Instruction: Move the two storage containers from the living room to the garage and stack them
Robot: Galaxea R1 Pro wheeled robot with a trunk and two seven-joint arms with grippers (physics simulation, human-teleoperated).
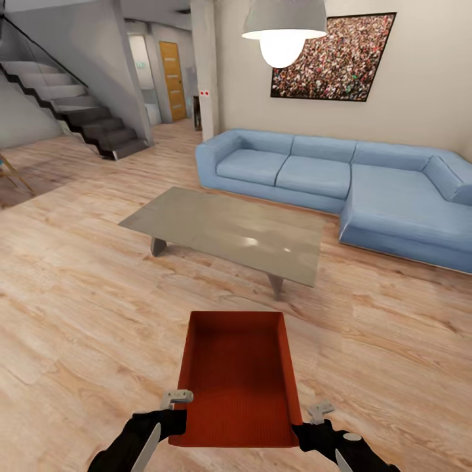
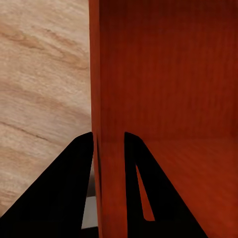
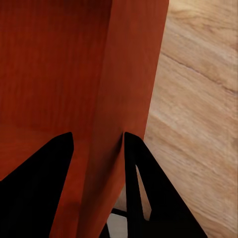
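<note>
Orange-red bin (image 1: 239, 377), open top up, held low in front of the robot at 6 o'clock in the head view, above the plank floor (image 1: 78, 314) of the living room. Its long axis runs from 6 toward 12 o'clock, the far short wall pointing at the coffee table (image 1: 229, 233). Left gripper (image 1: 176, 408) clamps the left long wall near the near corner; in the left wrist view one finger (image 2: 67, 193) lies outside the wall and the other inside. Right gripper (image 1: 314, 419) is closed on the right long wall in the same manner (right wrist view: fingers (image 3: 42, 183) astride the thin wall). Paired grips on opposite walls likely keep the bin level and untwisted for carrying. Beyond the table, a blue sofa (image 1: 341, 177) spans 1 to 3 o'clock; stairs (image 1: 78, 111) rise at 10 o'clock, a lamp (image 1: 283, 29) hangs at 12. Only one bin is in hand; the garage leg appears not yet begun.
</note>
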